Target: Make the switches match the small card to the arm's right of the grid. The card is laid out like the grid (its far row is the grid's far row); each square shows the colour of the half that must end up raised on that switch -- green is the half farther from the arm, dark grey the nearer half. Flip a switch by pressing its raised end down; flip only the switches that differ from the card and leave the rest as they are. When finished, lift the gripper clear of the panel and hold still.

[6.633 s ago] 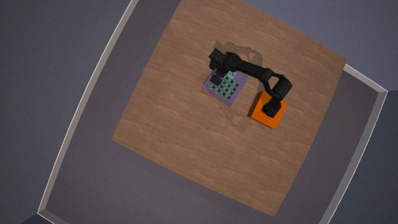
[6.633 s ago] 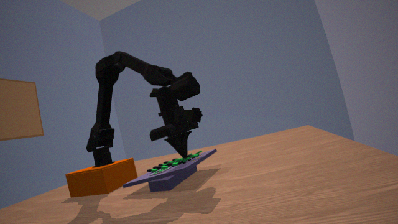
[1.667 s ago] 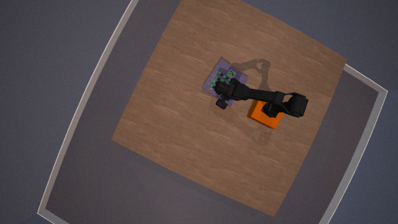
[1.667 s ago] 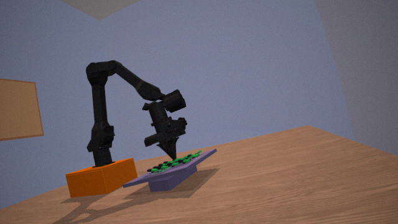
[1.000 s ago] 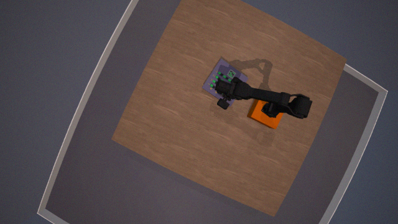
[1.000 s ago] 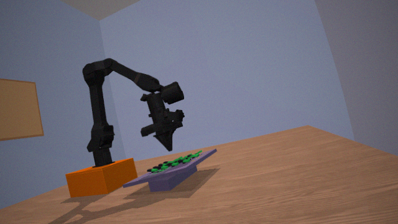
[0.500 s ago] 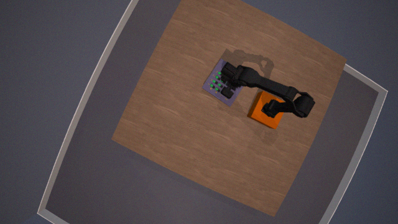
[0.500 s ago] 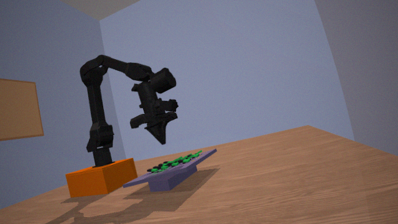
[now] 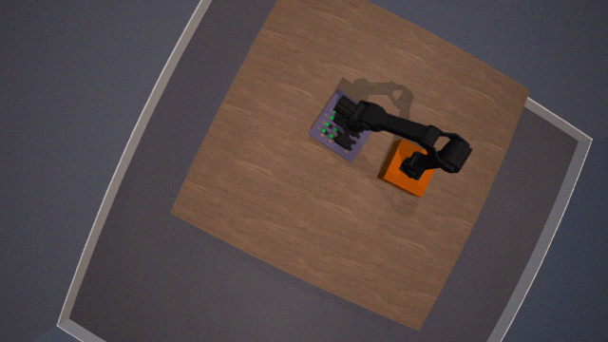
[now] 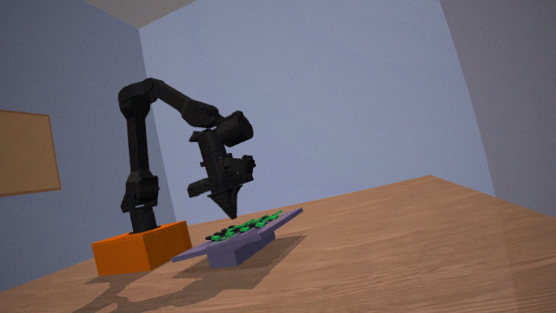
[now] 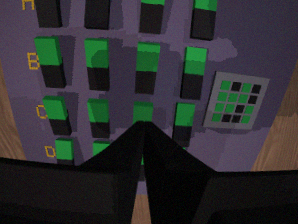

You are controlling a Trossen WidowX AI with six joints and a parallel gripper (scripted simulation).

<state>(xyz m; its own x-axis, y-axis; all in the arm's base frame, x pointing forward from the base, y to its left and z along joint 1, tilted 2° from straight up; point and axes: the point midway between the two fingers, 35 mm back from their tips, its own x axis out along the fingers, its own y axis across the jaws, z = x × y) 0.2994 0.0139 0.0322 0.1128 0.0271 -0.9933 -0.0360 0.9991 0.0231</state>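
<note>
Your gripper [image 9: 343,123] [image 10: 234,216] [image 11: 144,128], fingers pressed together, hovers over the panel [image 9: 313,134] [image 10: 223,257] [image 11: 240,150], to the arm's left of the card [image 11: 235,101], near the third switch of row C [image 11: 143,111]. This appears to be a flipping step; if its green end is raised, you press that down, then lift.

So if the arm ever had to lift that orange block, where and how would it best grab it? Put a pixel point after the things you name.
Probably not from above: the arm stands on the orange block's top [image 9: 423,190] [image 10: 123,252]. Perhaps a corner, from the side, since its upright faces meet there, if the tool opens wide enough.
</note>
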